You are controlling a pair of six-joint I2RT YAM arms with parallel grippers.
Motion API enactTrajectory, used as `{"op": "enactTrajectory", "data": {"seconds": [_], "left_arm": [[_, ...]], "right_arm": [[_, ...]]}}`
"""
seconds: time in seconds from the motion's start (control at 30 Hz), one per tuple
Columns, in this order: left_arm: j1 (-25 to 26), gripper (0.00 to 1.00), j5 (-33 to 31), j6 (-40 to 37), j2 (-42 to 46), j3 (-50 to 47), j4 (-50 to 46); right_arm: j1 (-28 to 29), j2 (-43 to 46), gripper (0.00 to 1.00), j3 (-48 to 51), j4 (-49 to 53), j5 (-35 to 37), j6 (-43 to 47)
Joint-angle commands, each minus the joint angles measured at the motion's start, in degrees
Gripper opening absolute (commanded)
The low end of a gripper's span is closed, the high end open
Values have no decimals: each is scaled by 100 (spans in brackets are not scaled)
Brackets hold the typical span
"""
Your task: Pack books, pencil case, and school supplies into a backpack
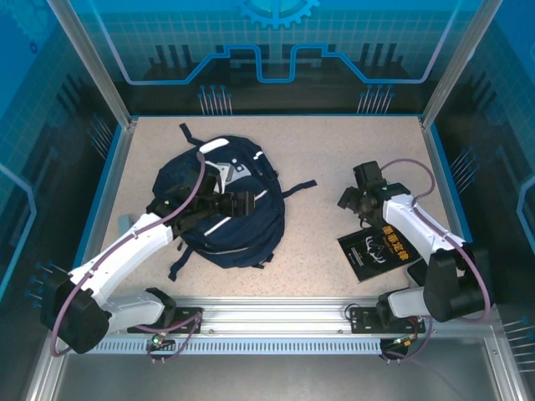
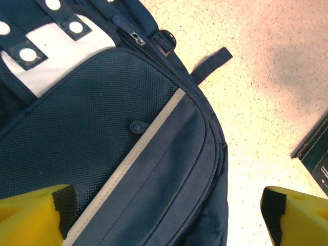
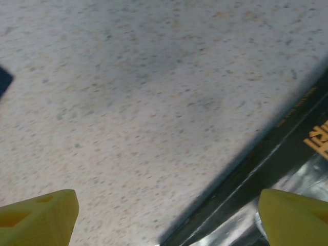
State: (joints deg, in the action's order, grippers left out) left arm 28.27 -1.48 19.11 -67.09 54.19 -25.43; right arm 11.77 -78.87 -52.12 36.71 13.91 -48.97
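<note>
**Item 1. Backpack** (image 1: 242, 238): navy fabric with a white stripe and a pale grey patch. It is laid flat on the speckled table (image 1: 334, 150), toward 9 o'clock of the table's middle in the top view. Dark straps are trailed onto the table around it.

**Item 2. Black book** (image 1: 368, 251): white emblem and orange-yellow lettering. It is laid flat on the table toward 4 o'clock, apart from the backpack, and is partly covered by the right arm.

**Item 3. Left fingers** (image 2: 33, 218): yellow, spread wide, with nothing grasped. They are held over the backpack's front panel, and the white stripe is seen running up between them.

**Item 4. Right fingers** (image 3: 38, 215): yellow, spread wide, with nothing grasped. They are held over bare table at the book's 11 o'clock side. The book's dark edge is seen beside the finger at 5 o'clock of the wrist view.
</note>
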Motion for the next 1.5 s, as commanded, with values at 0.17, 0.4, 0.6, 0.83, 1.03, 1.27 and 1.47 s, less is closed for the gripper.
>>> {"op": "enactTrajectory", "data": {"seconds": [0.17,0.4,0.6,0.83,1.03,1.27,1.47], "left_arm": [[-36,99,-135,264,185,21,-54],[-39,99,-115,325,171,-83,-39],[-35,99,-86,356,164,-102,-60],[-39,99,76,460,70,-59,12],[-33,99,237,568,-25,-23,51],[-35,99,698,718,-323,71,123],[152,95,1179,865,-773,311,249]], "right_arm": [[-679,-602,90,314,-64,-729,315],[-798,-1036,89,384,-259,-914,357],[-732,-1411,88,381,-544,-1451,444],[45,-1665,86,-200,-621,-1736,608],[908,-2271,83,-863,-685,-2314,712],[1627,-2415,80,-1564,-310,-2363,1012],[1577,-1370,81,-1562,398,-1263,1135]]}}
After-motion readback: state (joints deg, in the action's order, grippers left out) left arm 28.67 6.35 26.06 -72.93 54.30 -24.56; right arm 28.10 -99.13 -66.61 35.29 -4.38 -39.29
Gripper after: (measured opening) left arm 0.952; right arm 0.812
